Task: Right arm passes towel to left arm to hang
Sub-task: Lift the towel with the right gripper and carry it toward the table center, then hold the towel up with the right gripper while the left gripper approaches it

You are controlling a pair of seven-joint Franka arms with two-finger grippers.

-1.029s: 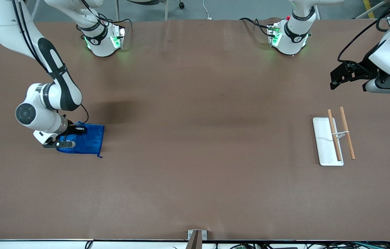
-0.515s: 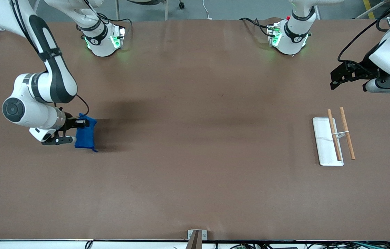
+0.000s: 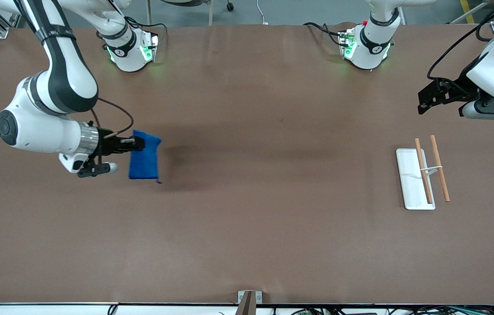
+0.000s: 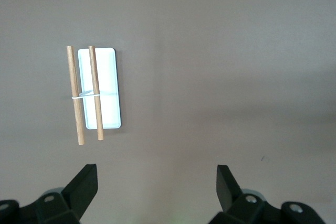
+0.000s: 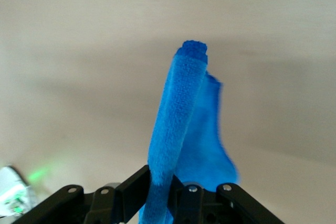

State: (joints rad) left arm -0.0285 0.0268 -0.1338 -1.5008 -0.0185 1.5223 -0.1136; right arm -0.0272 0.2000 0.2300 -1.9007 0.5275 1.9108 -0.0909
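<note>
My right gripper [image 3: 138,144] is shut on the top edge of the bright blue towel [image 3: 145,157] and holds it in the air over the table at the right arm's end. The towel hangs down from the fingers, folded. In the right wrist view the towel [image 5: 181,124] is pinched between the two black fingers [image 5: 137,186] of the right gripper [image 5: 160,188]. My left gripper [image 3: 426,97] waits open and empty, up over the table at the left arm's end, above the rack. In the left wrist view its gripper [image 4: 156,182] has the jaws wide apart over bare table.
A white tray [image 3: 408,175] with two wooden rods [image 3: 440,174] lies flat on the table at the left arm's end. It also shows in the left wrist view [image 4: 107,90]. The brown table [image 3: 264,183] spreads wide between the two arms.
My right gripper has lifted the towel off the table and carried it toward the middle. The towel now hangs folded from the fingers. The left arm has not moved.
</note>
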